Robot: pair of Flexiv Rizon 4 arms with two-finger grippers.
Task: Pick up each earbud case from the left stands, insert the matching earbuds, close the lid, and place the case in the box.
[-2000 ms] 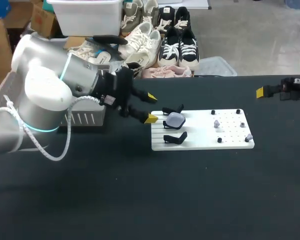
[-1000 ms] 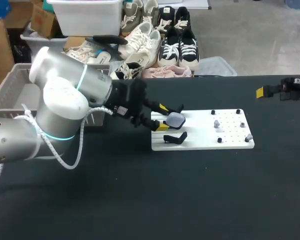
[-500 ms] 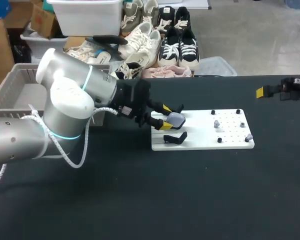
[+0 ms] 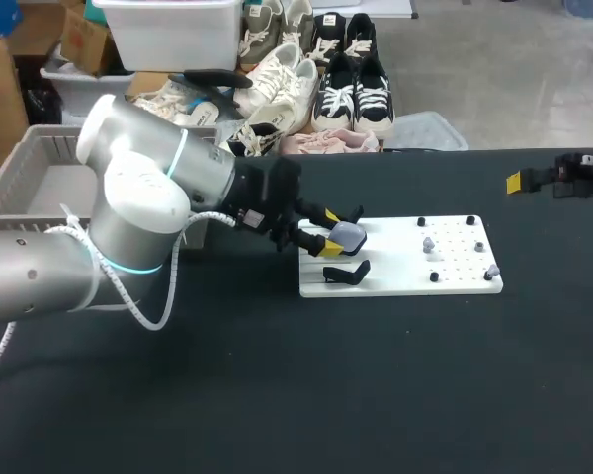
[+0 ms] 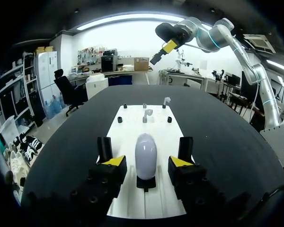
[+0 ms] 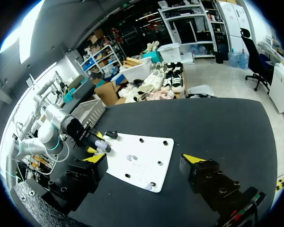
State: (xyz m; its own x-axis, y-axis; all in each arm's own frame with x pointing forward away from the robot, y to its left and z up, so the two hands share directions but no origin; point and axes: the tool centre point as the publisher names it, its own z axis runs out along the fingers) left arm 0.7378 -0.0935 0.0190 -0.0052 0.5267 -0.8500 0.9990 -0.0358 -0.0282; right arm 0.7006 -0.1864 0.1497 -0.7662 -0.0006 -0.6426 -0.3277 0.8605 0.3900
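The left arm comes in from the left of the head view and its left gripper (image 4: pixel 332 232) sits at the left end of the white board (image 4: pixel 455 281), near the middle of the frame. In the left wrist view the gripper is closing. Its yellow fingertips (image 5: pixel 113 161) stand apart on either side of the pale earbud case (image 5: pixel 146 153) without touching it. The case rests closed on a black stand (image 5: pixel 146 183) on the board. A second black stand (image 4: pixel 346 274), empty, lies just below it in the head view. Small pale earbuds (image 4: pixel 428 244) sit among black pegs on the right half of the board. The right gripper (image 6: pixel 144 158) hangs over the black bench (image 4: pixel 376 395) at the far right edge, well apart from the board, fingers spread and holding nothing. A grey basket (image 4: pixel 30 168) stands at the upper left.
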